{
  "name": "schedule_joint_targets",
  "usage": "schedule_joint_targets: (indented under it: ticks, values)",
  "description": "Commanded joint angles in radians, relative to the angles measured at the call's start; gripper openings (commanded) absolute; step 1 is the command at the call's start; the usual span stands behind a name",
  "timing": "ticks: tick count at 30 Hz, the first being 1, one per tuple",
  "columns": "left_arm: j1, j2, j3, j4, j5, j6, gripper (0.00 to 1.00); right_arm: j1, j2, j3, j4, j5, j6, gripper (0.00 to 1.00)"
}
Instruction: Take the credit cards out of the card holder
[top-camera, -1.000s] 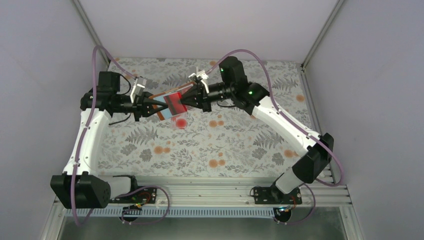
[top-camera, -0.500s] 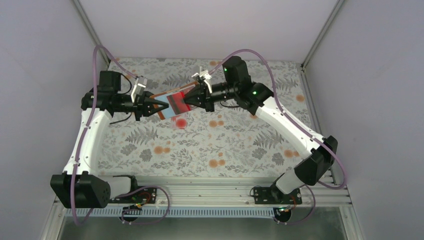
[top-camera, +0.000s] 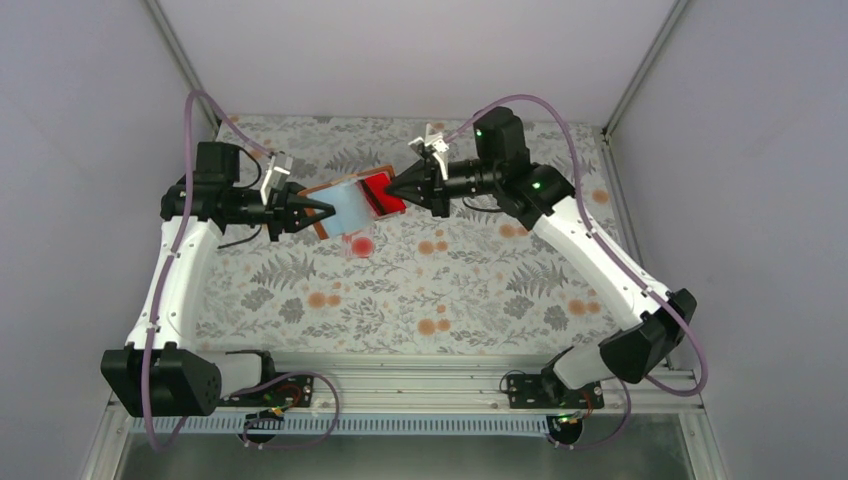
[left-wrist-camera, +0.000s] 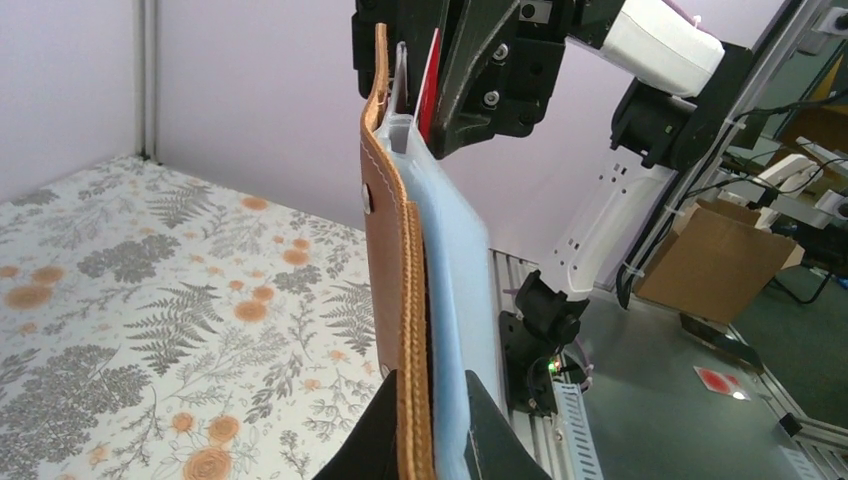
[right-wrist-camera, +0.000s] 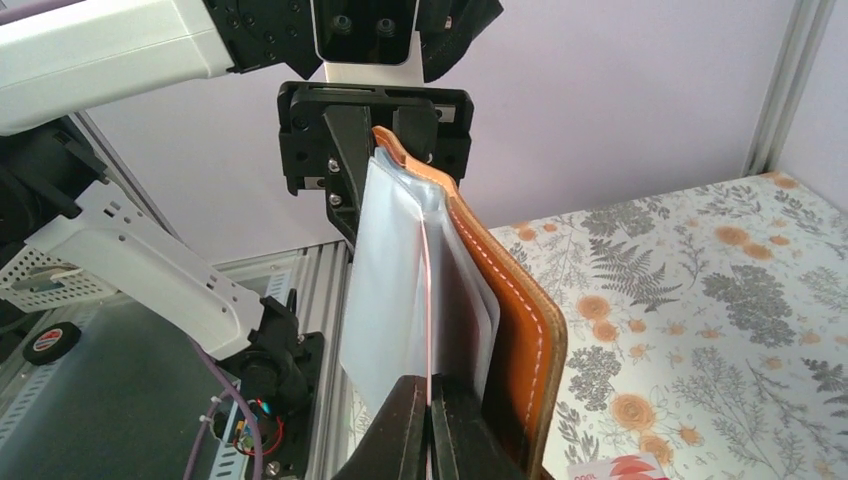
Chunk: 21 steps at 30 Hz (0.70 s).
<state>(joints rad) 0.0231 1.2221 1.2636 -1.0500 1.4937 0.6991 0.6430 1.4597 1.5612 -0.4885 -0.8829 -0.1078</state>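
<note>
The brown leather card holder (top-camera: 322, 205) hangs upright above the table, its pale blue sleeves (top-camera: 345, 205) fanned open. My left gripper (top-camera: 316, 212) is shut on its leather spine (left-wrist-camera: 385, 210) and sleeves (left-wrist-camera: 452, 260), with the fingertips (left-wrist-camera: 372, 430) pressed on both sides. My right gripper (top-camera: 397, 192) is shut on the solid red credit card (top-camera: 380, 192). That card shows edge-on (right-wrist-camera: 427, 300) in the right wrist view, its far end between the sleeves (right-wrist-camera: 390, 270). The pale credit card with red blotches (top-camera: 358, 243) lies flat on the floral cloth below, also visible as a corner (right-wrist-camera: 612, 468).
The floral cloth (top-camera: 450, 290) covers the table. An aluminium rail (top-camera: 420, 375) carrying both arm bases runs along the near edge. Frame posts (top-camera: 640, 70) stand at the back corners. A cardboard box (left-wrist-camera: 715, 265) sits off the table.
My right gripper has pulled away to the right, drawing the red card out from the sleeves. The left gripper and card holder have stayed in place.
</note>
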Motion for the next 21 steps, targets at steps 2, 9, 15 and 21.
schedule_joint_targets:
  ticks: [2,9,15,21]
  values:
    - [0.000,-0.009,0.002,0.027,0.011,-0.014,0.02,-0.040,-0.047,-0.006,-0.033,0.029,-0.040,0.04]
    - [0.006,-0.005,-0.064,0.265,-0.242,-0.300,0.02,-0.130,-0.085,-0.001,-0.127,0.177,-0.010,0.04]
    - [0.026,-0.003,-0.070,0.311,-0.314,-0.362,0.02,-0.147,-0.025,0.012,-0.195,0.494,0.216,0.04]
    - [0.038,-0.009,-0.078,0.320,-0.320,-0.372,0.02,-0.152,0.054,-0.080,-0.200,0.660,0.380,0.04]
